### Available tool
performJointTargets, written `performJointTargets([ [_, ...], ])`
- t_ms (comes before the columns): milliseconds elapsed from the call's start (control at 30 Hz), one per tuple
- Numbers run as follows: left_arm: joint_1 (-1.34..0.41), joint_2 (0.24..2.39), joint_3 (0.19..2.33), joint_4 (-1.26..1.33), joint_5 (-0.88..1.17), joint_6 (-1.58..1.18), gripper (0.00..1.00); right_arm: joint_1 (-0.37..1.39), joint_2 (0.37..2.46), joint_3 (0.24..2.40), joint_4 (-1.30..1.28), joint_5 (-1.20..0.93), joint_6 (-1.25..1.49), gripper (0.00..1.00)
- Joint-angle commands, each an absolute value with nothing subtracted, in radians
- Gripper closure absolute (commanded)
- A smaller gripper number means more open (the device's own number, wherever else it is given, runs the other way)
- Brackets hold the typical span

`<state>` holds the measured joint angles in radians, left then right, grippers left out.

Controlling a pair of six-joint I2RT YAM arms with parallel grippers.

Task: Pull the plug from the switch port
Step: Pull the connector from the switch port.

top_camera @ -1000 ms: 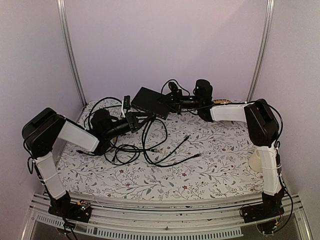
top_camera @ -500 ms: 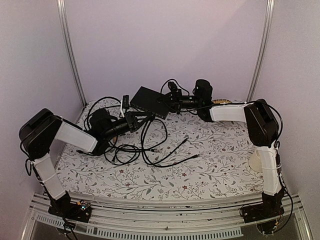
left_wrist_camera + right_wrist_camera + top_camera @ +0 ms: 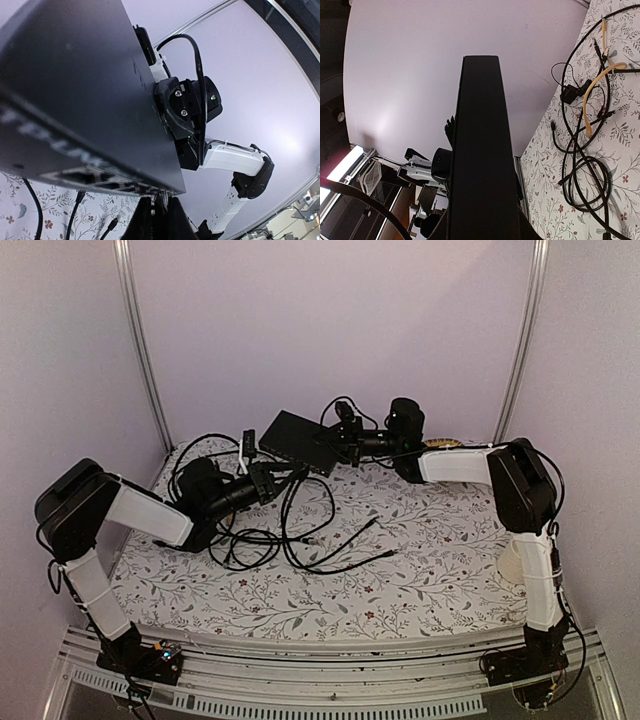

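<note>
Left pincer (image 3: 287, 472) is drawn shut right at the port row of the switch (image 3: 298, 439). Whatever sits between its tips is cut off in the wrist view. Right pincer (image 3: 342, 440) clamps the flat, matte black box's opposite edge, holding it tilted above the floral worktop (image 3: 430, 560), with tangled black cables (image 3: 300, 530) beneath.
</note>
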<state>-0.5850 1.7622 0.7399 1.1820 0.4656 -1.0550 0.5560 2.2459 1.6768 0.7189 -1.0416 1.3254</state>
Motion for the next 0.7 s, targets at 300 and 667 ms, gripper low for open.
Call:
performJointTargets([
  [300, -0.589, 1.741, 0.685, 1.089, 0.426, -1.007, 1.00, 0.504, 2.229, 1.766, 0.814, -0.958, 1.363, 0.98],
  [667, -0.560, 1.730, 0.735, 1.014, 0.450, -0.949, 1.00, 0.494, 2.214, 1.749, 0.784, -0.994, 1.340, 0.98],
])
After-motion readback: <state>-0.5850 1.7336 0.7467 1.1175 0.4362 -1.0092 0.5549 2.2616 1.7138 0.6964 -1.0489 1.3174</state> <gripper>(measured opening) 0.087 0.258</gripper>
